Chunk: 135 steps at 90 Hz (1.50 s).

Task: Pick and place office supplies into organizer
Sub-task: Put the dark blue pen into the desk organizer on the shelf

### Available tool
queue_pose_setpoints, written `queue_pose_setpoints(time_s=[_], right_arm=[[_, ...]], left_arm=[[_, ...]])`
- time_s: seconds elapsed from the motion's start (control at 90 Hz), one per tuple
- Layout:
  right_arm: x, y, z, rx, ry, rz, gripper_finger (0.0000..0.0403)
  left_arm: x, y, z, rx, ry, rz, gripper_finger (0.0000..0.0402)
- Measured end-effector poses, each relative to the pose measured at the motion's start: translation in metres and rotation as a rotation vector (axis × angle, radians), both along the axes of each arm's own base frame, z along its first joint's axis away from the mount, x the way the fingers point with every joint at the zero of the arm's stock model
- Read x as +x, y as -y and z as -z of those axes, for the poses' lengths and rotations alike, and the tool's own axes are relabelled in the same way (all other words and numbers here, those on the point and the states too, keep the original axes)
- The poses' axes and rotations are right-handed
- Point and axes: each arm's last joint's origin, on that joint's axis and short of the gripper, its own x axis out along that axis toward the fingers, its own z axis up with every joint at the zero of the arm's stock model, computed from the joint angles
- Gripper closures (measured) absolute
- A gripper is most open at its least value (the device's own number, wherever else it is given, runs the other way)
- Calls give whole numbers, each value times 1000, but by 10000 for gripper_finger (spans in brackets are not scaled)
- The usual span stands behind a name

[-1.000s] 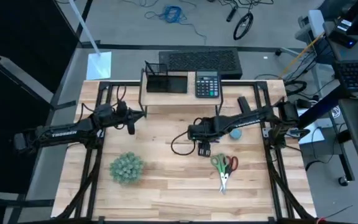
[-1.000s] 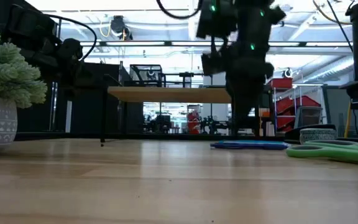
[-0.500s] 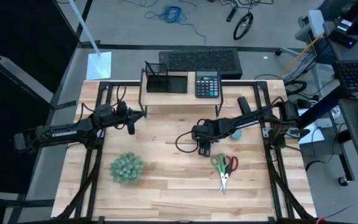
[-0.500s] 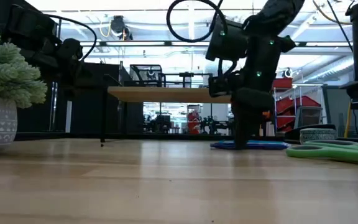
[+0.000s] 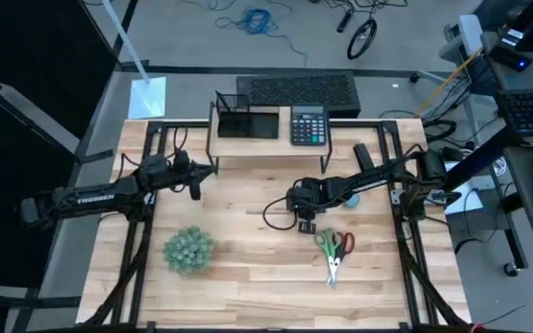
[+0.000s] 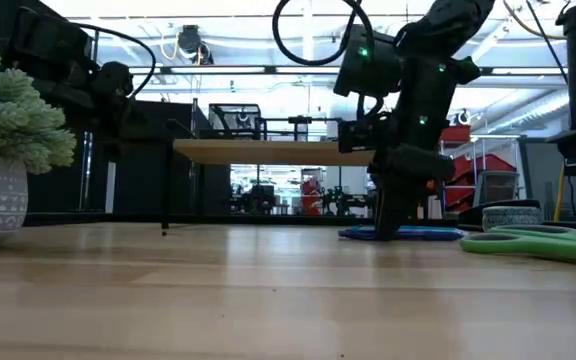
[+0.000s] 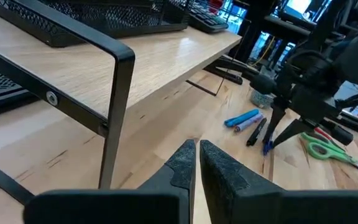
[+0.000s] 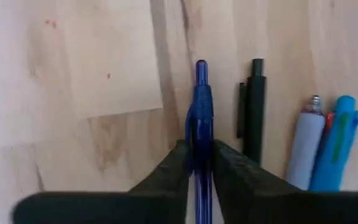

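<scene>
Several pens lie side by side on the table right of centre: a slim blue pen (image 8: 200, 99), a dark pen (image 8: 253, 106) and two thicker pens, one bright blue and one pale grey-lavender. My right gripper (image 5: 305, 225) stands over them, pointing down, shut on the slim blue pen. Green-handled and red-handled scissors (image 5: 333, 252) lie flat just nearer. The black organizer (image 5: 246, 118) stands on the wooden riser shelf (image 5: 266, 139) at the far edge. My left gripper (image 7: 197, 149) hangs shut with nothing in it, by the riser's left leg. My right gripper pinches the slim blue pen's barrel (image 8: 200, 134) between its two fingers (image 8: 174, 165), one on each long side. The fingers come from above, pointing down, and lie across the pen. The fingertips (image 6: 388, 232) are at table level, and the pen lies flat among the other pens.
A black calculator (image 5: 309, 125) sits on the riser beside the organizer. A fuzzy green plant in a pot (image 5: 189, 250) stands at the near left. A small teal roll (image 5: 352, 198) lies right of the pens. The riser's black legs (image 7: 114, 118) stand close to my left gripper.
My right gripper has come down from above the pens until its fingertips reach the table at the slim blue pen. It has also shifted slightly toward the near edge. The pens and scissors lie where they were.
</scene>
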Motion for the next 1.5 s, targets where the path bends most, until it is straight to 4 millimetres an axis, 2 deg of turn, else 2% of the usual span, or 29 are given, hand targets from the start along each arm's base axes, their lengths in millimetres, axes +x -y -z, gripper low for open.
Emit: queue_pose_setpoints(time_s=[0.367, 0.511, 0.767, 0.967, 1.244, 1.5], right_arm=[[8, 0, -4, 13, 80, 32, 388], [20, 0, -16, 22, 119, 21, 390], [44, 1, -50, 3, 257, -22, 393], [50, 1, -60, -7, 295, -42, 402], [52, 2, -55, 33, 295, 49, 370], [56, -10, -33, 78, 221, -18, 279]], left_arm=[[0, 0, 0, 0, 0, 0, 391], [0, 0, 0, 0, 0, 0, 391], [0, 0, 0, 0, -1, 0, 391], [0, 0, 0, 0, 0, 0, 391], [0, 0, 0, 0, 0, 0, 391], [0, 0, 0, 0, 0, 0, 391]])
